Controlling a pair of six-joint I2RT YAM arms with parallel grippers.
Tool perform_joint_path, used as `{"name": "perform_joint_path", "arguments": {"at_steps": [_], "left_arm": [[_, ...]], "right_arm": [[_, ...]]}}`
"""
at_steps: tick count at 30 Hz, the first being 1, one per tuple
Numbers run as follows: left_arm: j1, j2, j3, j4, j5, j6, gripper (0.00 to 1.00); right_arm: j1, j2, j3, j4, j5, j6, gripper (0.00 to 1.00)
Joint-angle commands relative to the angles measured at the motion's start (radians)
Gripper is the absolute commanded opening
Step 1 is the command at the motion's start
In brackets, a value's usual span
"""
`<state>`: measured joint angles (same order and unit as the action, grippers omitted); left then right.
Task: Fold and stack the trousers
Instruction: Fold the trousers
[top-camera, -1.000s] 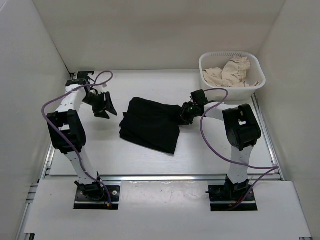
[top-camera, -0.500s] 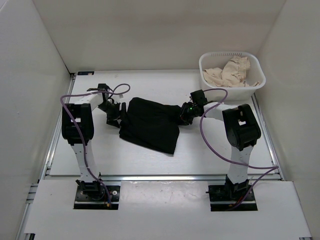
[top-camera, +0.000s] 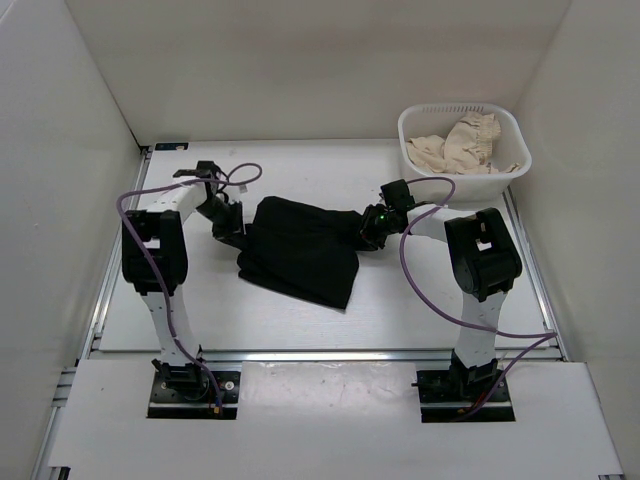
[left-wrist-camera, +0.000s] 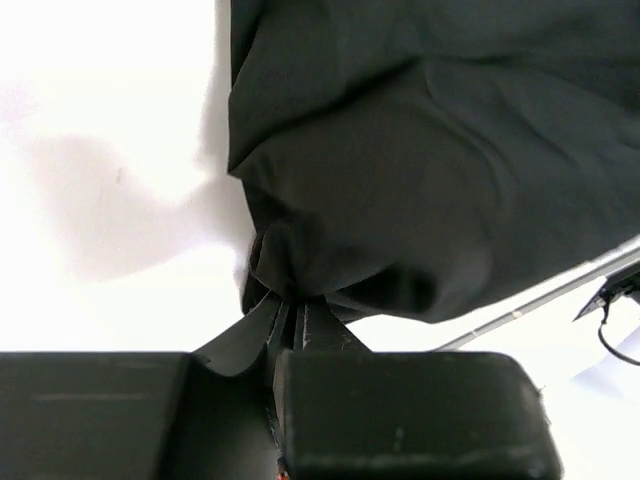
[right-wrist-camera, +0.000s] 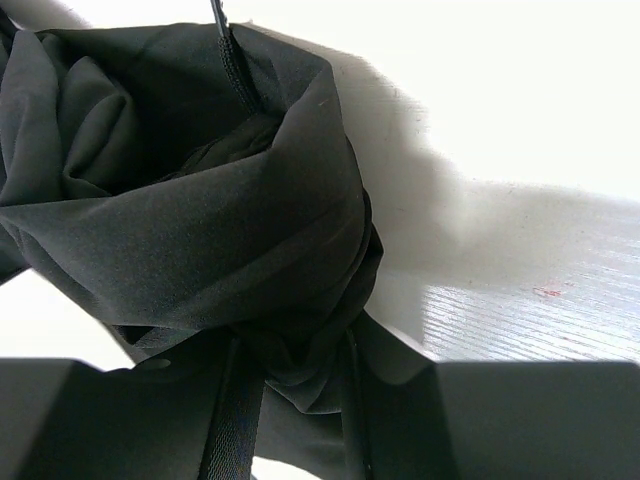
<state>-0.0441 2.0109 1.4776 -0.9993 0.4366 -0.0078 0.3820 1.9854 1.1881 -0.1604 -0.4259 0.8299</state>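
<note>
From above, the trousers (top-camera: 300, 250) are a soft matte-black bundle, a slanted rectangle approx., lying mid tabletop (top-camera: 200, 300) between the two arms. The left gripper (top-camera: 238, 238) sits at the bundle's left edge and the right gripper (top-camera: 368, 235) at its upper right corner, both touching fabric. A white plastic basket (top-camera: 410, 130) w/ a slotted rim stands in the far right corner, holding a crumpled cream cloth (top-camera: 460, 145), well apart from the trousers. There's open tabletop in front of the bundle and to its left; white walls (top-camera: 60, 150) close in on three sides.

Left wrist view: the fingers (left-wrist-camera: 245, 335) are pinched narrow on a gathered tuck at the trousers' (left-wrist-camera: 420, 150) edge, and the fabric fans out from there in broad smooth folds. Bare white tabletop lies to the left. A thin grey strip (left-wrist-camera: 540, 300) shows lower right, prob. an edge rail.

Right wrist view: the fingers (right-wrist-camera: 228, 420) are clamped on a thick bunched wad of trousers (right-wrist-camera: 200, 200), w/ cloth bulging between them. A black cord (right-wrist-camera: 225, 50) runs in at the top. Glossy tabletop lies open to the right.
</note>
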Motion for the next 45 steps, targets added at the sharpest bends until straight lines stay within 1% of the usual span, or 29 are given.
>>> {"name": "perform_joint_path", "arguments": {"at_steps": [1,3,4,6,8,9,13,15,17,19,20,21,22,23,24,25,27,29,33,34,36,37,38,39,40,41,42,43,45], "left_arm": [[-0.003,-0.126,0.064,-0.145,-0.058,0.008,0.14],[-0.003,-0.135,0.064,-0.197,-0.081,0.008,0.14],[-0.003,-0.135,0.064,-0.249,-0.090,0.008,0.14],[-0.003,-0.126,0.005,-0.280,-0.090,0.008,0.14],[-0.003,-0.126,-0.048,-0.289,-0.090,0.008,0.14],[-0.003,-0.126,-0.103,-0.289,-0.110,0.008,0.14],[0.007,-0.104,-0.189,-0.263,-0.130,0.008,0.14],[0.016,-0.095,-0.198,-0.254,-0.130,0.008,0.21],[0.026,-0.095,-0.198,-0.271,-0.101,0.008,0.35],[0.035,-0.104,-0.207,-0.317,-0.079,0.008,0.44],[0.035,-0.115,-0.208,-0.317,-0.088,0.008,0.47],[0.035,-0.142,-0.226,-0.317,-0.108,0.008,0.54],[0.035,-0.155,-0.255,-0.317,-0.158,0.008,0.56],[0.035,-0.164,-0.269,-0.317,-0.185,0.008,0.58],[0.044,-0.176,-0.283,-0.317,-0.209,0.008,0.61],[0.053,-0.176,-0.305,-0.317,-0.257,0.008,0.61],[0.067,-0.176,-0.315,-0.317,-0.292,0.008,0.61],[0.098,-0.176,-0.280,-0.317,-0.302,0.008,0.61],[0.107,-0.185,-0.169,-0.317,-0.302,0.008,0.61],[0.107,-0.196,-0.145,-0.317,-0.289,0.008,0.61],[0.090,-0.207,-0.088,-0.317,-0.224,0.008,0.61],[0.061,-0.219,-0.088,-0.317,-0.199,0.008,0.61],[0.046,-0.219,-0.077,-0.317,-0.158,0.008,0.61],[0.035,-0.219,-0.077,-0.317,-0.126,0.008,0.61],[0.023,-0.219,-0.097,-0.317,-0.058,0.008,0.61],[0.023,-0.203,-0.114,-0.317,-0.039,0.008,0.61],[0.023,-0.193,-0.137,-0.297,-0.039,0.008,0.60],[0.023,-0.173,-0.163,-0.282,-0.039,0.008,0.60],[0.013,-0.161,-0.249,-0.231,-0.050,0.008,0.58]], "right_arm": [[0.012,0.039,-0.013,-0.079,0.029,-0.028,0.35],[0.012,0.039,-0.013,-0.079,0.029,-0.028,0.35],[0.012,0.039,-0.013,-0.079,0.029,-0.028,0.35],[0.012,0.039,-0.013,-0.088,0.029,-0.037,0.35],[0.012,0.039,-0.013,-0.099,0.038,-0.046,0.35],[0.012,0.039,-0.013,-0.099,0.038,-0.046,0.35],[0.012,0.039,-0.004,-0.099,0.038,-0.046,0.35],[0.012,0.039,-0.004,-0.110,0.038,-0.055,0.35],[0.012,0.039,0.005,-0.119,0.047,-0.064,0.37],[0.012,0.030,0.005,-0.119,0.058,-0.064,0.43],[0.012,0.030,0.005,-0.132,0.058,-0.077,0.46],[0.012,0.015,0.005,-0.133,0.058,-0.092,0.51],[0.012,-0.018,0.005,-0.133,0.068,-0.101,0.55],[0.012,-0.043,0.005,-0.145,0.100,-0.112,0.59],[0.012,-0.095,0.005,-0.165,0.127,-0.133,0.65],[0.012,-0.121,0.005,-0.180,0.157,-0.146,0.65],[0.012,-0.189,0.005,-0.238,0.238,-0.191,0.65],[0.023,-0.221,0.028,-0.300,0.283,-0.230,0.65],[0.087,-0.266,0.108,-0.373,0.371,-0.333,0.59],[0.121,-0.266,0.123,-0.383,0.380,-0.344,0.55],[0.156,-0.275,0.162,-0.383,0.400,-0.344,0.50],[0.179,-0.263,0.174,-0.383,0.400,-0.344,0.44],[0.179,-0.238,0.183,-0.372,0.383,-0.330,0.41],[0.179,-0.223,0.197,-0.357,0.359,-0.299,0.37],[0.179,-0.188,0.197,-0.338,0.314,-0.284,0.33],[0.179,-0.166,0.212,-0.302,0.302,-0.269,0.31],[0.179,-0.143,0.243,-0.286,0.293,-0.255,0.29],[0.179,-0.087,0.266,-0.274,0.282,-0.246,0.26],[0.179,-0.021,0.320,-0.274,0.282,-0.223,0.21]]}}
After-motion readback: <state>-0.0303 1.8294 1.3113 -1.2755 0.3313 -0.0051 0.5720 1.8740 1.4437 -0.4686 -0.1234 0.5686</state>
